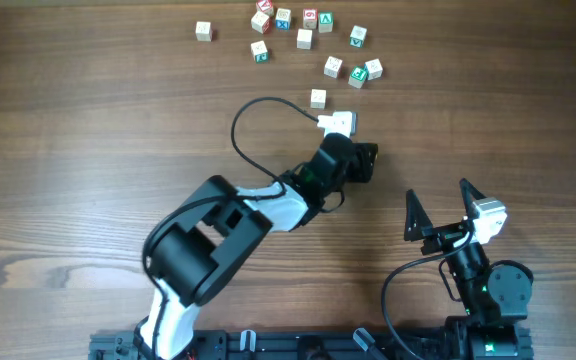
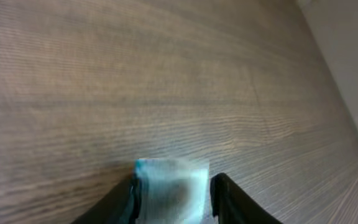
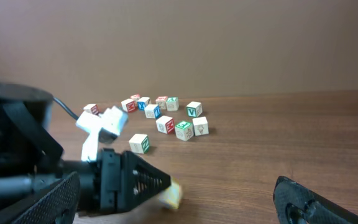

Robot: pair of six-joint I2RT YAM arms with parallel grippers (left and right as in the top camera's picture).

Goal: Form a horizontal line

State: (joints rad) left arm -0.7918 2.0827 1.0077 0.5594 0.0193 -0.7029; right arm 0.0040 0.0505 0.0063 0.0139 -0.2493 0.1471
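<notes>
A pale wooden cube lies blurred between the fingers of my left gripper. The left finger touches it and a thin gap shows at the right finger, so the jaws stand open around it. From overhead the left gripper sits mid-table and hides the cube. In the right wrist view the cube rests on the wood at that gripper's tip. My right gripper stands wide open and empty to the right, near the front. The horizontal line is not in view.
Several cubes with coloured symbols lie scattered along the far edge, with a single one closer to the left wrist. The same group shows in the right wrist view. A black cable loops left of the left arm.
</notes>
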